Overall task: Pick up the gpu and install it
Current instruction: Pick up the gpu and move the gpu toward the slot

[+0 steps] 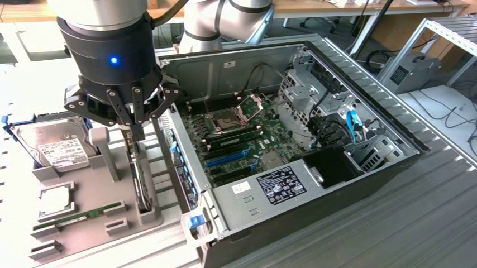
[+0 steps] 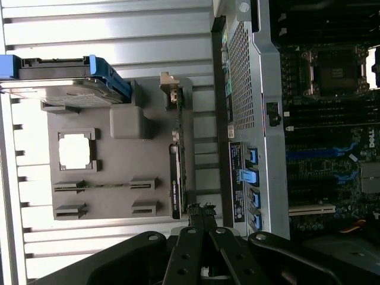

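GPU (image 1: 142, 187) stands on its long edge in a slot of the grey moulded holder (image 1: 89, 190). The holder sits just beside the open computer case (image 1: 313, 178) on the ribbed metal desk (image 1: 425, 223). Treat the card as rigid, moderately heavy and fragile: it looks like a thin circuit board under a matt black shroud, with a metal bracket at one end. The safest hold is probably across its thickness at the upper edge, away from components on its faces. Expect the smooth faces to slip under a light pinch. The claw (image 1: 138, 129) hangs directly over that upper edge with its black fingers closed together. You cannot tell whether the tips touch the card.
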`<move>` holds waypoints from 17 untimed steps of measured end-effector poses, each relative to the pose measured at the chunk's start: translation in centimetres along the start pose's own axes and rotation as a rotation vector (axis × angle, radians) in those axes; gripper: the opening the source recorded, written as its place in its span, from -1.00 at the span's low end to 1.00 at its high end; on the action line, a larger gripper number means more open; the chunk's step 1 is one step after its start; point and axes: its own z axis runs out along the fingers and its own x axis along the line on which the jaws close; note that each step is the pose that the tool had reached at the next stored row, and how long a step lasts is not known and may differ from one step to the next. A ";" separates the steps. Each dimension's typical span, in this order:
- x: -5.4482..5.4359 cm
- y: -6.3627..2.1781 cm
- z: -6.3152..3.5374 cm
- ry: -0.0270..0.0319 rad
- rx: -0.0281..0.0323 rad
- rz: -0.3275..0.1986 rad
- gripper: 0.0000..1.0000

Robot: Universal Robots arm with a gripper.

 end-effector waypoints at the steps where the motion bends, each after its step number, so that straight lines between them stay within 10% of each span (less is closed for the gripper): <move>1: 0.0 -0.18 -0.01 0.0000 0.0001 0.000 -0.29; 17: 1.1 -0.44 5.05 -0.0002 0.0001 0.003 -0.16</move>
